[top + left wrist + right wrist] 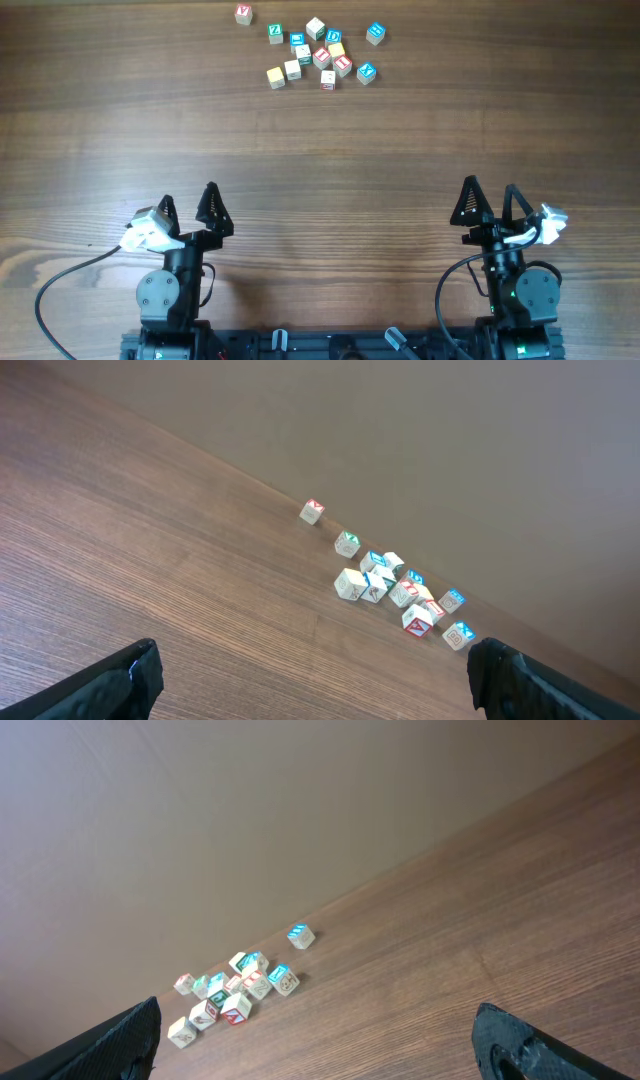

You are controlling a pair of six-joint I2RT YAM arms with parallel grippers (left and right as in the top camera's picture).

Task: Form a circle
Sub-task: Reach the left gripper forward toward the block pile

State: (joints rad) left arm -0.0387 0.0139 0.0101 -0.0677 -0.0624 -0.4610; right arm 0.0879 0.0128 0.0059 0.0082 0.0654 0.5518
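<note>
Nearest, at the worktop's (320,160) front edge, the left arm (172,275) and right arm (515,280) sat well apart, left jaws and right jaws both spread wide and gripping nothing. Black cable (55,290) looped out from the left arm's base. Well away, near the far edge, the cubes (318,55) lay in a loose clump rather than a ring. Its middle was crowded, several cubes touching. The red "I" cube (343,66) was hemmed in there, and the blue "X" cube (366,72) lay just beside it on the right fringe. A cream cube (275,76) and white cube (293,69) sat on the left fringe. Three strays stood apart: a red-lettered cube (243,13) farthest left, a green-lettered cube (276,33) near it, and a blue-lettered cube (375,33) at the right.
</note>
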